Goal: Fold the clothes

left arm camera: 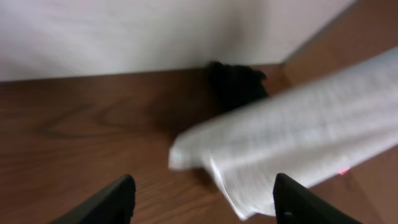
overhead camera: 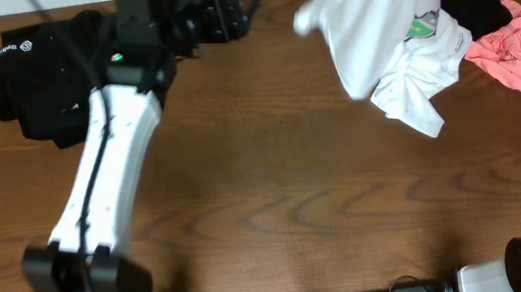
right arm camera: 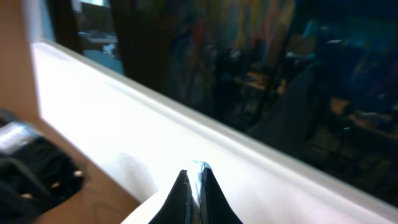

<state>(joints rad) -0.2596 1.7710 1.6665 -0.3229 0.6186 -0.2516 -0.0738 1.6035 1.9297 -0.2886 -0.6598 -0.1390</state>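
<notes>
Folding had barely begun, by my reading: only one garment lay flat or creased into shape. The white T-shirt (overhead camera: 376,30) hung bunched at the far right, its thin cotton draped in soft folds. Its lower part trailed onto the wooden table (overhead camera: 276,184), and the green-and-black chest print (overhead camera: 423,26) was half buried in wrinkles. The right gripper (right arm camera: 196,177) had its jaws pressed together with a sliver of pale cloth at the tips, so it looked to be holding the shirt up. The left gripper (left arm camera: 203,186) stood with jaws apart and nothing between them, near the table's far edge, the shirt's blurred edge just beyond. A pink piece (overhead camera: 511,57) lay crumpled just right of the shirt. A black piece (overhead camera: 44,74) lay folded at the far left. The others were yet to be spread and folded.
</notes>
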